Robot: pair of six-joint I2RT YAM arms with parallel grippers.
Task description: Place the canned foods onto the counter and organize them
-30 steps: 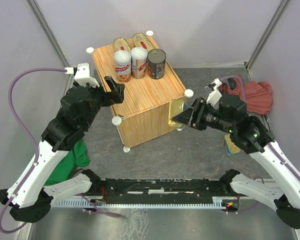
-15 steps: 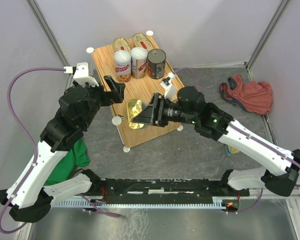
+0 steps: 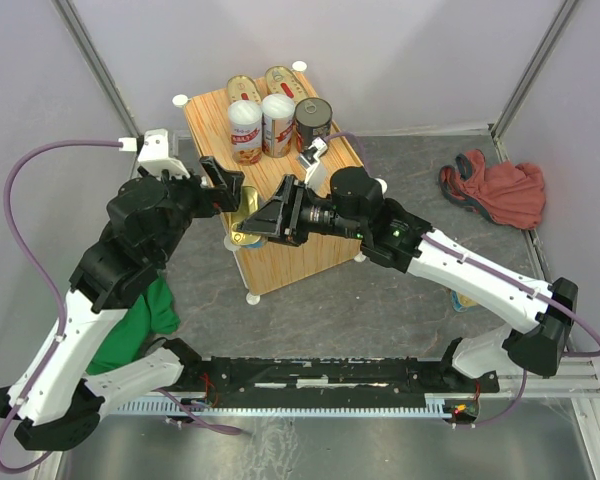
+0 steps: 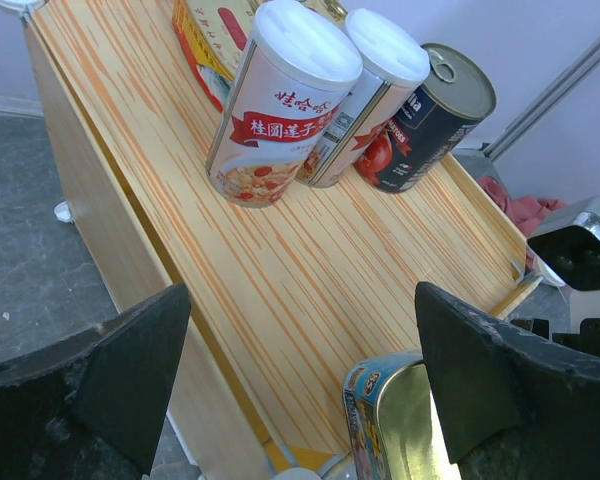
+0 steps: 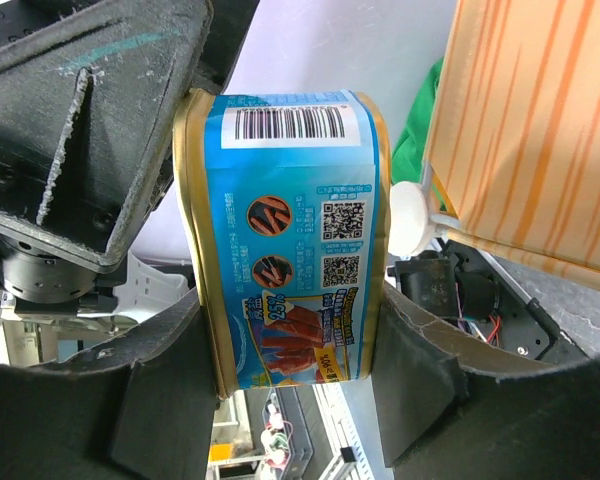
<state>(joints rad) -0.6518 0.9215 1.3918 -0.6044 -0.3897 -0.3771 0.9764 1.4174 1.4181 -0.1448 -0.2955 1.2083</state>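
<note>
Right tool [image 3: 256,222] [image 5: 290,330]: clamped on a rectangular gold tin [image 3: 244,229] [image 5: 285,230] [image 4: 400,425], pads on its two long faces, blue label side facing the wrist camera. The tin sits tilted at the near-left corner of the counter [image 3: 285,258] [image 4: 280,280], beside a white corner knob [image 5: 412,218]; cannot tell whether it touches the wood.

Left tool [image 3: 227,186] [image 4: 300,370]: jaws spread wide, holding nothing, at the counter's left edge, just beside the held tin. One finger [image 5: 100,130] lies close against the tin's gold rim.

Far end of the counter top: two white-lidded tins [image 3: 261,127] [image 4: 320,90] and a dark round tin [image 3: 313,127] [image 4: 425,115] in a row, upright. Two oval gold tins [image 3: 263,83] behind them.
</note>
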